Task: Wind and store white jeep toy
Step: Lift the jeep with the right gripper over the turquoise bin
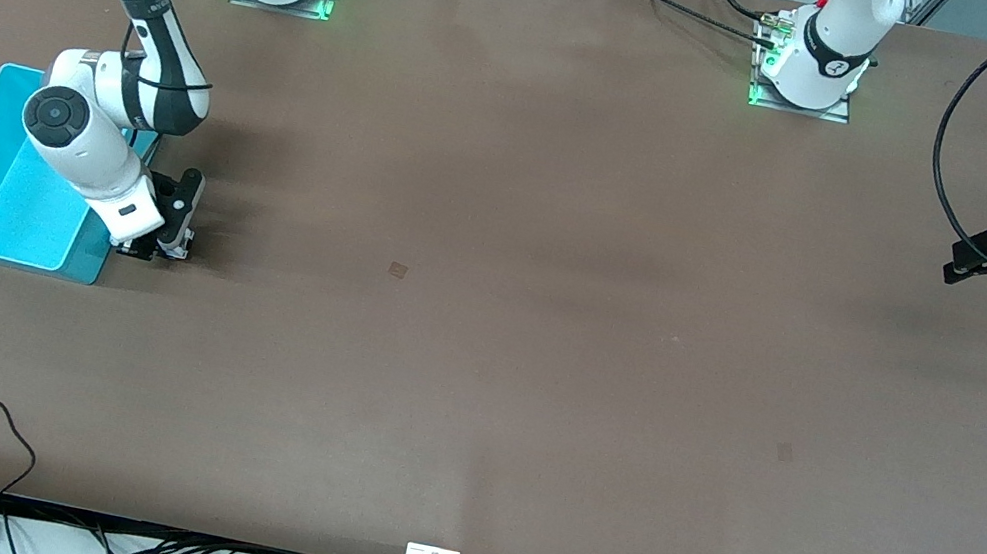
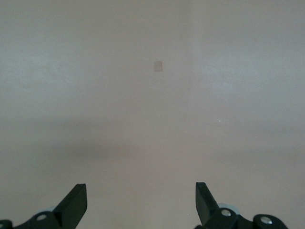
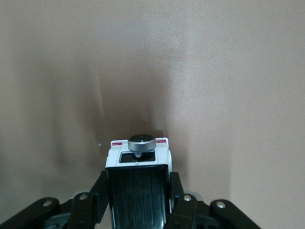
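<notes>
Right tool (image 1: 153, 248) down at the desk (image 1: 478, 366), just beside the cyan bin (image 1: 7, 212) on the edge of it that faces the middle of the desk, at the corner nearest the front camera; clamped on the white jeep toy (image 3: 138, 164), one finger (image 3: 97, 195) pressed to each flank of the boxy body, black roof between them, a small round silver knob (image 3: 141, 142) standing clear at the jeep's free end; wheels hidden, so impossible to say whether the jeep rests on the desk or hangs a touch above it.

Jeep outside the cyan bin, touching none of its walls as far as can be seen; bin apparently empty inside, though partly masked by the right arm.

Left tool (image 1: 973, 262) well apart from the cyan bin, up over the left arm's end of the desk, fingers (image 2: 74, 202) spread wide with nothing between them, only bare desk below; waiting.

Judged from this: grasp achieved, winding apparently not yet done, storing not yet done; left to do, presumably, a wind of the jeep, then a short carry over the bin wall and a release inside.
</notes>
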You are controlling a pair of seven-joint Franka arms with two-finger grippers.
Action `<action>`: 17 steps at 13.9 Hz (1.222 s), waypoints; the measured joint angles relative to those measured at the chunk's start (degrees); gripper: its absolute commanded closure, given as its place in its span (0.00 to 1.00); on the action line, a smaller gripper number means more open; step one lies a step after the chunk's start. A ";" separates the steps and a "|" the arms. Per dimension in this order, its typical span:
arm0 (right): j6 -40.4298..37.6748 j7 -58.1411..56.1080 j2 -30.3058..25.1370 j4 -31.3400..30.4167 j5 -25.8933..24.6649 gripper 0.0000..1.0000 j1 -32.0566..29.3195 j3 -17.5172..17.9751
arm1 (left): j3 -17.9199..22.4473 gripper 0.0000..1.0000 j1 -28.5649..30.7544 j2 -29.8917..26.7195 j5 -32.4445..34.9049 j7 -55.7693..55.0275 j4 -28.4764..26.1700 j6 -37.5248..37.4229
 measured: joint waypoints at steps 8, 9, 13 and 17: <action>-1.15 14.30 -3.77 1.45 0.01 1.00 0.05 1.94 | 0.02 0.00 0.03 -0.07 0.00 0.00 -0.02 0.07; -1.55 15.08 -4.55 1.71 0.03 1.00 0.08 2.43 | 0.05 0.00 0.04 -0.07 0.00 0.00 -0.02 0.10; -3.19 18.95 -8.11 2.05 0.32 1.00 0.10 3.26 | 0.35 0.00 0.18 -0.06 0.00 0.00 -0.02 1.06; -11.71 24.87 -13.69 3.92 1.56 1.00 -1.68 3.26 | 0.41 0.00 0.20 -0.06 0.00 0.00 -0.02 1.26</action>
